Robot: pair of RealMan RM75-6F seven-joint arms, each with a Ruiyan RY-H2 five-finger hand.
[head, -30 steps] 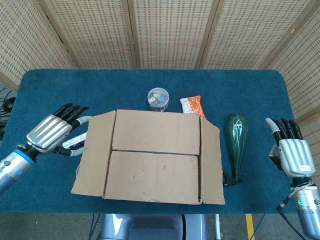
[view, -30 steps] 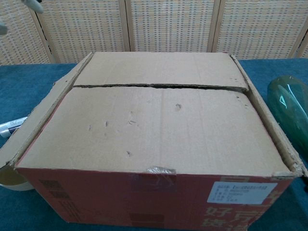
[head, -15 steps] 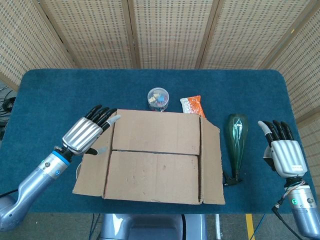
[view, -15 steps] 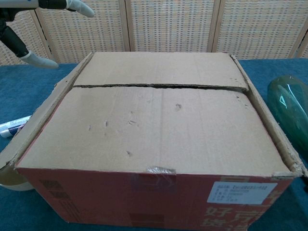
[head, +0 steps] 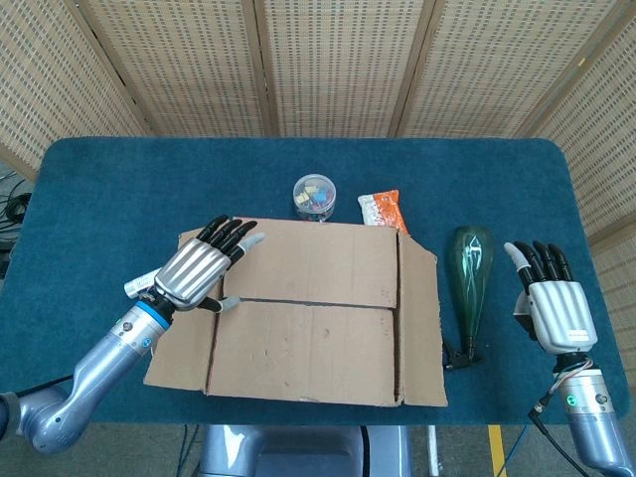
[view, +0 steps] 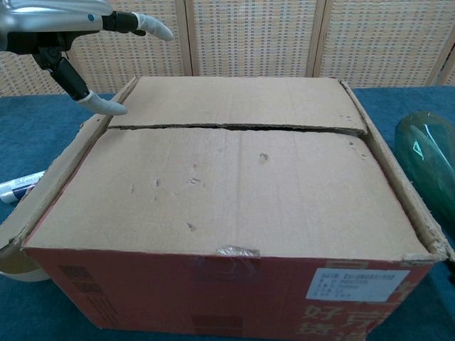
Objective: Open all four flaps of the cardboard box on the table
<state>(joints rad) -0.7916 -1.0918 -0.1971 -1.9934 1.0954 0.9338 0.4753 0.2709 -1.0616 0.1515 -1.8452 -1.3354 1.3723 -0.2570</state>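
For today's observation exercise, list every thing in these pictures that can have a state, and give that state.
cardboard box: two long flaps flat and closed, two side flaps splayed out
left robot hand: open, above the box's left edge, holding nothing
right robot hand: open, fingers straight, holding nothing
green glass bottle: lying on its side
round clear container: upright

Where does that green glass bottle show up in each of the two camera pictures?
Head view: the green bottle lies on the table just right of the cardboard box, between it and the right hand.
Chest view: only part of it shows, cut off at the right edge.
Shared landmark: the box's right side flap, next to the bottle in both.
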